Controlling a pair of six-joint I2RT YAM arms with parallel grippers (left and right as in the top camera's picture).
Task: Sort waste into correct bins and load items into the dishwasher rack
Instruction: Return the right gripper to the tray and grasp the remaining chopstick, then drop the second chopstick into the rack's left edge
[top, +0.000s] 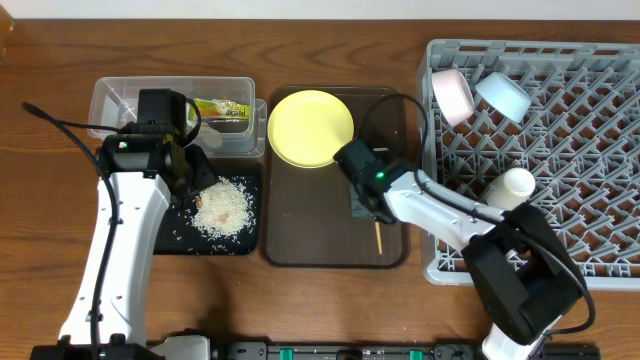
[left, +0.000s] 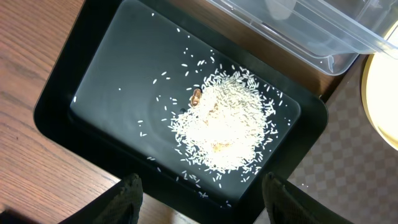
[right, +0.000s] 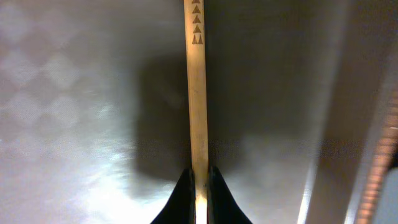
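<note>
The left tool (left: 204, 184) hung part open and empty over the black tray (top: 170, 238), where the rice (top: 223, 208) lay heaped; the wrapper (top: 222, 108) sat in the tub (top: 120, 100) behind it, its print too small to read; the plate (top: 310, 128) rested on the brown tray (top: 310, 230), not yet loaded; the right tool (right: 199, 177) was pinched narrow on a chopstick (right: 197, 93) lying on that brown tray; the step looked like loading, and the next move called for a lift and a carry right to the rack (top: 580, 150), which held two bowls and a cup; the chopstick bore only a row of small triangles, no letters.
</note>
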